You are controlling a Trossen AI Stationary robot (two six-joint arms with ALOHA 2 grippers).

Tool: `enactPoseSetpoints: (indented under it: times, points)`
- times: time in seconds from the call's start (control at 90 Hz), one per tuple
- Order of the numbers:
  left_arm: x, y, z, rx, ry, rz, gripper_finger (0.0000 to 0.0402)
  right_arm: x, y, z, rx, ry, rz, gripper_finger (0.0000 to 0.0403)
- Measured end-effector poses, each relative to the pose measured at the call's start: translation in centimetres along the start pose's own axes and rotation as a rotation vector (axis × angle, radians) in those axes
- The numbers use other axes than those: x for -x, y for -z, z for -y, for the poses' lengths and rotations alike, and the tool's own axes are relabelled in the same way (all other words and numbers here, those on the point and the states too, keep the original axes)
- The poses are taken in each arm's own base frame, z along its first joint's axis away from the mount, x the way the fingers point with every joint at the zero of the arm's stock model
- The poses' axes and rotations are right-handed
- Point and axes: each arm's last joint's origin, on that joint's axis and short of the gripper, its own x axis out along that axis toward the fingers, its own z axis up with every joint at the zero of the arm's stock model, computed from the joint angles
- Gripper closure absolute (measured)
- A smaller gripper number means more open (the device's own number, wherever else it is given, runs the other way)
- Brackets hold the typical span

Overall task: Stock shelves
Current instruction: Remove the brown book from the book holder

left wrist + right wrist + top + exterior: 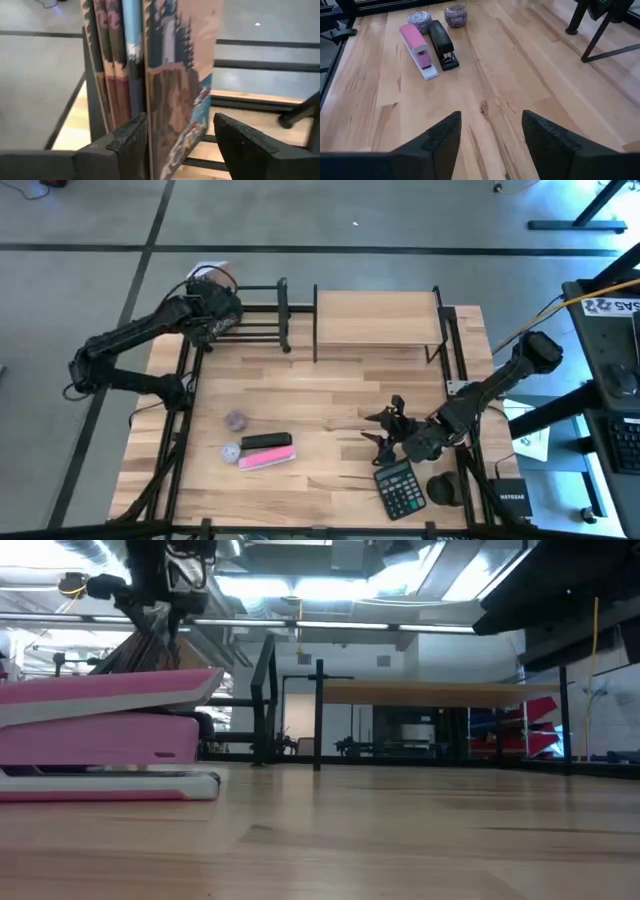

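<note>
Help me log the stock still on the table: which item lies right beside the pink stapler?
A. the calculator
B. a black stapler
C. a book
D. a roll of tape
B: in the right wrist view, the black stapler lies directly alongside the pink stapler, while the calculator sits far across the table near the right tool.

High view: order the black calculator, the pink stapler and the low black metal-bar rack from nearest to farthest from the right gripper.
From the right gripper:
1. Black calculator, just beside it at the table's front edge.
2. Pink stapler, across the table on the left half.
3. Low black metal-bar rack, back left corner, by the left gripper.
</note>
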Motion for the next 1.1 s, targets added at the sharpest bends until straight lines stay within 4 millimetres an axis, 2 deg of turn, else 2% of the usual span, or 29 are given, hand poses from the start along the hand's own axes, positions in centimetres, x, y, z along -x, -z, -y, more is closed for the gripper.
enactPoseSetpoints:
  times: [0.467,0.844,1.1]
  points:
    - [-1.7,1.9,0.2,-0.008,-0.047,0.023,0.0188,0.0,0.0,0.0,0.003,0.008,0.006,0.0208]
    - [-1.6,1.8,0.2,-0.009,-0.046,0.025,0.0189,0.0,0.0,0.0,0.003,0.008,0.006,0.0208]
    - [-0.9,1.1,0.7,0.013,0.032,-0.001,0.0189,0.0,0.0,0.1,0.004,0.018,0.013,0.0208]
